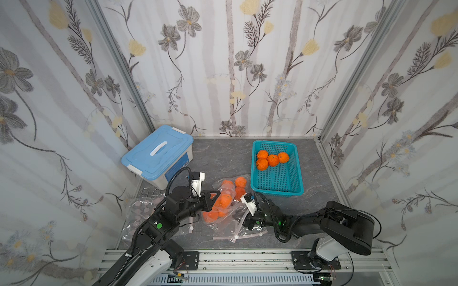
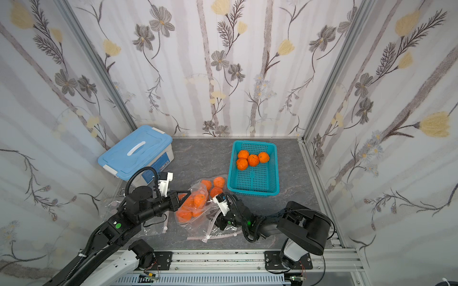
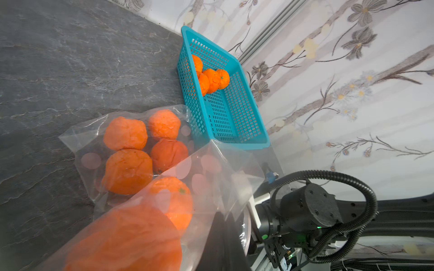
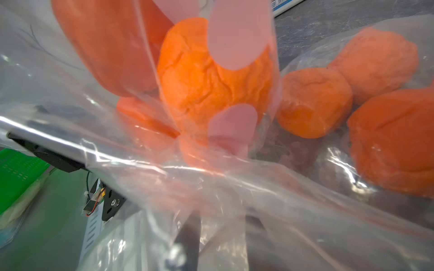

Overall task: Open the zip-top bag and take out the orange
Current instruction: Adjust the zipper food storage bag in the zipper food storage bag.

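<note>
Oranges (image 1: 225,200) are lying inside the zip-top bag (image 1: 230,210) at mid-table, none coming out yet, the left gripper (image 1: 216,194) pinching its film, plastic hiding whether the right gripper (image 1: 238,218) is parted.

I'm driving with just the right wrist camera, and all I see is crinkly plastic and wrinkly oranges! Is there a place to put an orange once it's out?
Observer: Yes. A teal basket stands just beyond the zip-top bag, outside your picture.
Operator: Is it empty?
Observer: No, four oranges sit bunched at its far end, near the back wall.
Operator: What's the other arm doing?
Observer: The left gripper is shut, and seems to pinch the bag's plastic from the side opposite yours.
</note>
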Robot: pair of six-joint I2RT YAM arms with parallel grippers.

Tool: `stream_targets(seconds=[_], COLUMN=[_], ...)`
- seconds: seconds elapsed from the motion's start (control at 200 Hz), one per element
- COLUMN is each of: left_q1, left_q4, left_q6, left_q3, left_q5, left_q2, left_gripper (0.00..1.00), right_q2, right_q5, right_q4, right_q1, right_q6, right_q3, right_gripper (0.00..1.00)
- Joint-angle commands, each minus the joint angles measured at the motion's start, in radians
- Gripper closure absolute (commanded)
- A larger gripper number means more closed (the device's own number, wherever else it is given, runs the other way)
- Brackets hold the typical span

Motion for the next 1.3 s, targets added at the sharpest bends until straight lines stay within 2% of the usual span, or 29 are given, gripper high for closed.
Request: stream_targets(seconds=[0.0, 0.295, 0.4, 0.684, 1.039, 1.199, 1.294], left_q1=[0.001, 0.0, 0.0, 0.001, 0.001, 0.0, 0.001], left_q4=[0.072, 0.099, 0.117, 0.345, 0.316, 0.454, 0.473], left_q6=[-0.021, -0.057, -0.058, -0.125, -0.114, -0.15, -0.153], left_q3=[0.011, -0.023, -0.031, -0.09, -0.095, -0.113, -0.105], left_q5=[0.034, -0.006, 0.004, 0.136, 0.095, 0.153, 0.17], left_q2=[-0.008, -0.053, -0.064, -0.102, -0.094, -0.106, -0.098], left_gripper=[1.0, 1.0, 1.0, 1.0, 1.0, 1.0, 1.0], right_q2=[-0.001, -0.032, -0.049, -0.079, -0.08, -0.076, -0.064], right_q5=[0.088, 0.271, 0.273, 0.282, 0.223, 0.219, 0.193], right_q4=[-0.023, -0.088, -0.072, -0.019, 0.005, 0.036, 0.037], right_q1=[0.0, -0.011, -0.013, -0.013, -0.013, -0.013, -0.011], right_q6=[-0.011, 0.029, 0.033, 0.052, 0.048, 0.049, 0.049], right_q3=[0.003, -0.045, -0.068, -0.113, -0.119, -0.132, -0.121], right_gripper=[0.65, 0.62, 0.58, 0.48, 0.39, 0.32, 0.27])
